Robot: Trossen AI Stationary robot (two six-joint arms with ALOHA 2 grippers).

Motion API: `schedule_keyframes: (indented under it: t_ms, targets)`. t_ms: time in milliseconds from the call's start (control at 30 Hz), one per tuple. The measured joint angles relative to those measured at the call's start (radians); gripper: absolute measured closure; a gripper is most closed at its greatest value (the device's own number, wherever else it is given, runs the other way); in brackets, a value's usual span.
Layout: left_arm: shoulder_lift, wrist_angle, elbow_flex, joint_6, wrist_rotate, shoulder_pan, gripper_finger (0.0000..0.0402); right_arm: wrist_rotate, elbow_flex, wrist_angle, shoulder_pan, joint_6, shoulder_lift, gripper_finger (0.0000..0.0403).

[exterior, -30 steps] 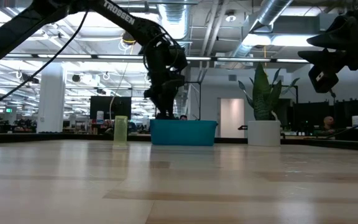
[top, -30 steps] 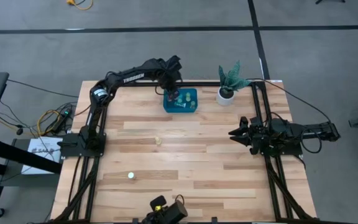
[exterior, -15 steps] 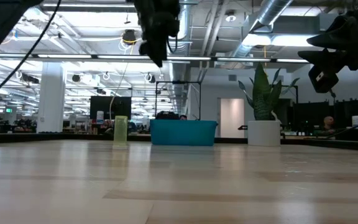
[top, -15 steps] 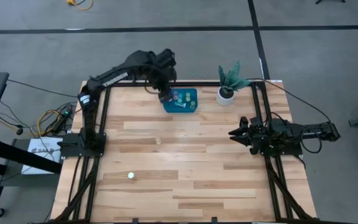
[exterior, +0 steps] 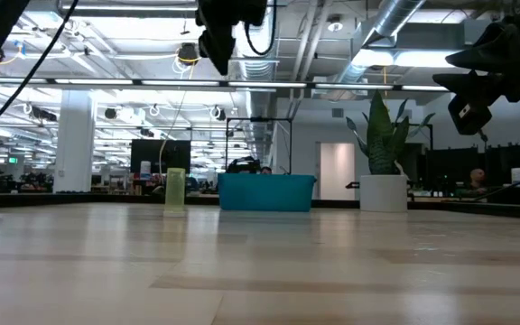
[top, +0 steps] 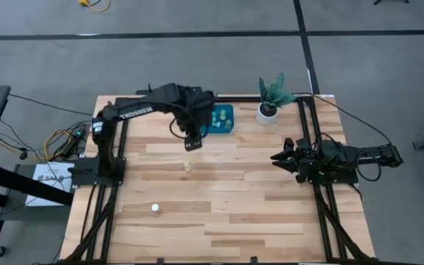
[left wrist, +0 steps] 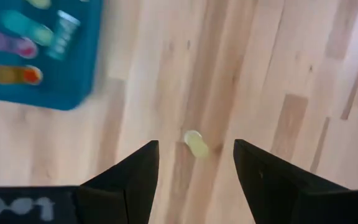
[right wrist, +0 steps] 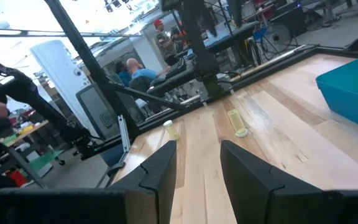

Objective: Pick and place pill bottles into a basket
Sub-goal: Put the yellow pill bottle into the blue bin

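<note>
Left pincer (top: 191,142) hangs above the desk (top: 219,206) w/ fingers spread wide and nothing between them, poised over a pale yellow bottle (left wrist: 195,142) that stands upright on the bare wood. The wrist view frames that bottle squarely in the gap between the two dark fingers, which suggests the arm is lined up for a straight-down grab; judged from height in the low view, the descent is not yet made. The bottle stands apart from everything else, so approach looks clear on all sides.

Basket (top: 225,118) sits near the far edge of the desk, just beside the potted plant (top: 271,101), and holds several bottles lying flat, incl. an orange one (left wrist: 15,74), a pink one (left wrist: 5,43) and a teal-green one (left wrist: 28,28). Shallow walls are probably why bottles can be dropped in from above w/o tipping the tray.

A whitish bottle (top: 154,207) waits nearer the front, well apart from the yellow one, likely the last pick.

Right pincer (top: 278,158) idles over the right side of the desk, fingers parted and empty, pointed toward the middle, prob. kept clear of the working arm's path. People are visible in the room beyond.
</note>
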Motion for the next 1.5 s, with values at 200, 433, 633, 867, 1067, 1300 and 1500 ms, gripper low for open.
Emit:
schedule_keyframes:
  t_ms: [200,433,633,867,1067,1300,1500]
  targets:
    - [0.000,0.013,-0.109,-0.065,-0.024,-0.083,0.0205,0.000,0.000,0.000,0.000,0.000,0.000,0.0285]
    - [-0.033,0.154,-0.321,-0.140,-0.084,-0.177,0.0205,0.000,0.000,0.000,0.000,0.000,0.000,0.0285]
    - [-0.105,0.323,-0.529,-0.249,-0.098,-0.198,0.0205,0.000,0.000,0.000,0.000,0.000,0.000,0.0285]
    - [-0.191,0.374,-0.697,-0.320,-0.160,-0.188,0.0205,0.000,0.000,0.000,0.000,0.000,0.000,0.0285]
    - [-0.200,0.486,-0.761,-0.363,-0.141,-0.188,0.0205,0.000,0.000,0.000,0.000,0.000,0.000,0.0285]
    - [-0.196,0.589,-0.815,-0.394,-0.134,-0.184,0.0205,0.000,0.000,0.000,0.000,0.000,0.000,0.0285]
    - [-0.196,0.602,-0.862,-0.398,-0.133,-0.153,0.0205,0.000,0.000,0.000,0.000,0.000,0.000,0.0285]
